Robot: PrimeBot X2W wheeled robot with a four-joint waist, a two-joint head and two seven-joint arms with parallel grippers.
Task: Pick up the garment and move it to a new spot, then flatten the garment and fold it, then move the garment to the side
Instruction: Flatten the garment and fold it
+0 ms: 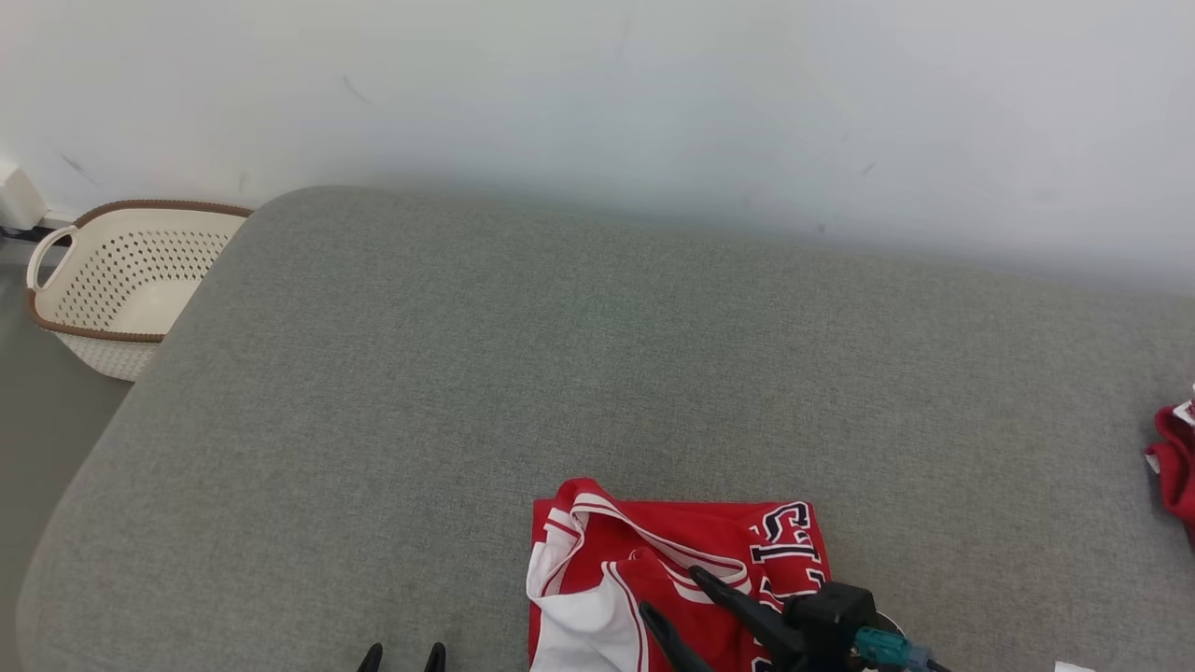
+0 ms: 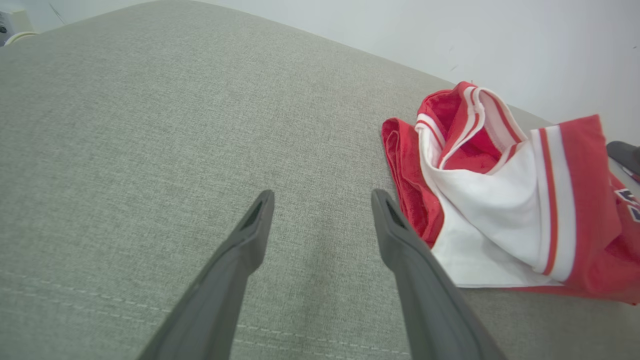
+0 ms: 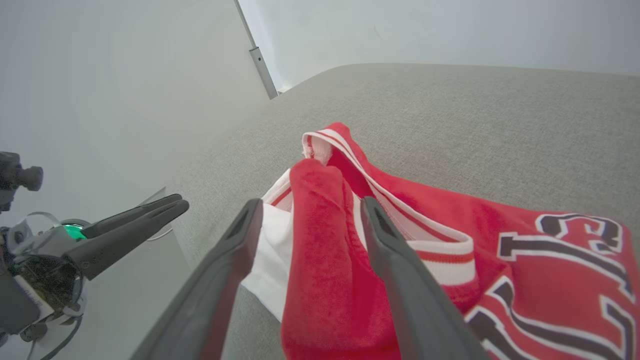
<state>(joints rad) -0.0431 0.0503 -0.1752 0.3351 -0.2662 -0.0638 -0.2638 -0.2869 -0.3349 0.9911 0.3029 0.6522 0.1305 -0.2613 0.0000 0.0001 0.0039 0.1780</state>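
Observation:
The garment (image 1: 653,560) is a red and white jersey with dark lettering, lying bunched at the near edge of the grey cushioned surface (image 1: 560,355). My right gripper (image 1: 670,592) is over it, open. In the right wrist view a raised red fold of the garment (image 3: 320,240) stands between the spread fingers of the right gripper (image 3: 311,207). My left gripper (image 1: 403,651) is open over bare cushion to the left of the garment. In the left wrist view, the left gripper (image 2: 322,200) holds nothing and the garment (image 2: 500,200) lies just right of its right finger.
A white perforated basket (image 1: 121,280) with a brown rim stands on the floor off the surface's far left corner. Another red cloth (image 1: 1176,462) lies at the right edge. A pale wall runs behind the cushion.

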